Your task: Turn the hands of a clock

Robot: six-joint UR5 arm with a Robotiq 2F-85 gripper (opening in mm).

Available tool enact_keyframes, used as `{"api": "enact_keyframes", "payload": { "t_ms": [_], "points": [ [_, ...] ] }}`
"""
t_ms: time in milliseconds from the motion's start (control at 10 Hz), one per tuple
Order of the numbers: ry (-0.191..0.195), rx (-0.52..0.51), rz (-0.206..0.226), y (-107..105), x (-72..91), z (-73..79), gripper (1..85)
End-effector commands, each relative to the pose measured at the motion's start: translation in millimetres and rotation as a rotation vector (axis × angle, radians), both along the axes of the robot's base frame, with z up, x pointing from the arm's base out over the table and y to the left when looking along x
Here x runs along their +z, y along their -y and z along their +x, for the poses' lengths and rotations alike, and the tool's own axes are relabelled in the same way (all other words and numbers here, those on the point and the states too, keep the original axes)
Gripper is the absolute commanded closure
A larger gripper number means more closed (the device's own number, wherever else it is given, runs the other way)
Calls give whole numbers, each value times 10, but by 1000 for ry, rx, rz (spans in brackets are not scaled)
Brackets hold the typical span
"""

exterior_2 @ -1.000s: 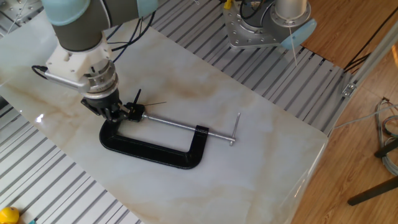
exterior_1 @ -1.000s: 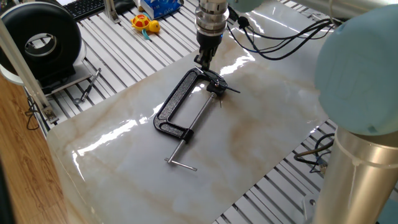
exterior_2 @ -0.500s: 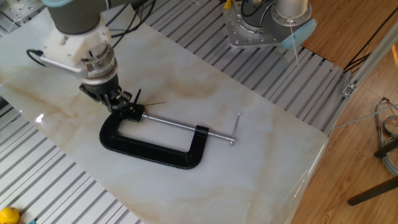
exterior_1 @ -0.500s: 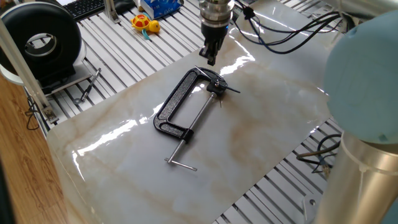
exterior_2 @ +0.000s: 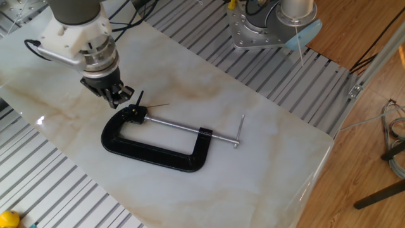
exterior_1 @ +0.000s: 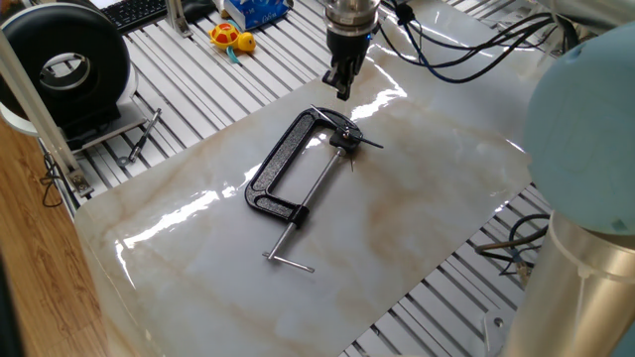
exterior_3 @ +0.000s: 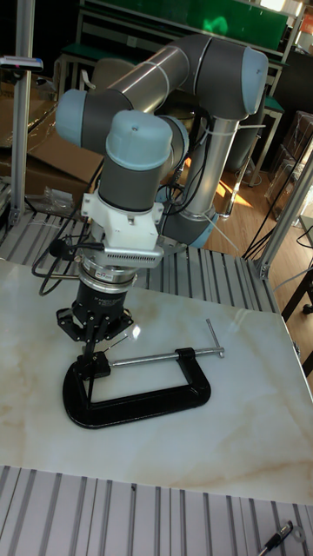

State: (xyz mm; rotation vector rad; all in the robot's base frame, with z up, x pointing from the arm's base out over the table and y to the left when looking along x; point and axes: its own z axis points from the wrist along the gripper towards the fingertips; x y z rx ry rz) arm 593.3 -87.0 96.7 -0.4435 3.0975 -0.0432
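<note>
The clock (exterior_1: 342, 137) is a small black hub held in the jaw of a black C-clamp (exterior_1: 281, 159) lying flat on the marble slab. Its thin dark hands (exterior_1: 366, 145) stick out from the hub toward the right and down. In the other fixed view the clock (exterior_2: 138, 113) sits at the clamp's (exterior_2: 149, 152) left end, with one hand (exterior_2: 140, 97) pointing up. My gripper (exterior_1: 340, 87) hangs above and just beyond the clock, clear of it, fingers together and holding nothing. The same gripper (exterior_2: 116, 97) is up-left of the hub, and in the tall view the gripper (exterior_3: 89, 342) hovers over the clamp's (exterior_3: 139, 408) left end.
The clamp's silver screw rod (exterior_1: 316, 183) ends in a T-bar handle (exterior_1: 288, 262) toward the slab's near side. A big black round device (exterior_1: 67, 67) stands at the far left. Toys and a blue box (exterior_1: 253, 12) lie on the slatted table behind. Cables (exterior_1: 446, 55) trail from the arm.
My gripper has lifted off the clock and drawn back, up and away from the clamp's end. The clamp and the clock hands look unchanged.
</note>
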Motion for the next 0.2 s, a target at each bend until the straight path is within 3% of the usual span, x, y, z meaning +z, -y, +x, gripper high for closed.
{"api": "enact_keyframes", "payload": {
  "t_ms": [0, 100],
  "points": [
    [1, -12, 29, -51, -1, 26, 843],
    [-2, 5, 32, -60, -16, 28, 843]
  ]
}}
